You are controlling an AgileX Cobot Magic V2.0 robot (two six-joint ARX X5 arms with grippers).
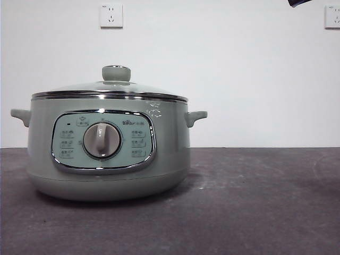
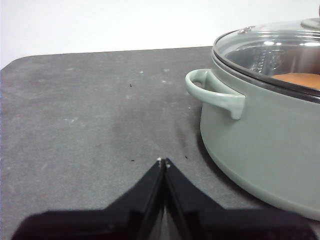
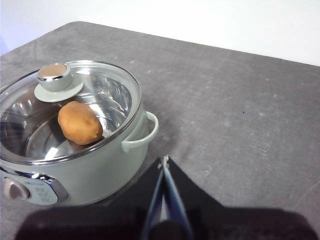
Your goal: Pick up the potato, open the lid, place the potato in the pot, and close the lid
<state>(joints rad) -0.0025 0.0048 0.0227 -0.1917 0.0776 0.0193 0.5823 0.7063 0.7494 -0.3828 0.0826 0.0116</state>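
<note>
**Potato in the pot, lid on, both grippers pressed together**

From the front, the pot (image 1: 109,149) stands on the left half of the dark counter (image 1: 255,202), dial facing out. The lid (image 1: 109,90) sits level on its rim, knob up. To the pot's right the counter runs bare to the picture's edge, with a white wall behind. Only a black tip of one arm shows at the top right corner, well above everything.

From the left wrist, the left gripper (image 2: 163,161) hangs over open counter (image 2: 90,115), its jaws pressed together on nothing. The pot (image 2: 265,145) is just beside it, one side handle sticking out toward the free space. Through the lid (image 2: 270,45) a sliver of the potato (image 2: 300,80) shows. The counter's far edge and rounded corner are in sight, well clear of the pot.

From the right wrist, the right gripper (image 3: 164,160) is likewise closed and empty, near the pot's (image 3: 95,170) other handle. The potato (image 3: 80,122) lies on the steel bottom under the lid (image 3: 70,110). A wide stretch of counter (image 3: 240,110) lies open beyond.
</note>
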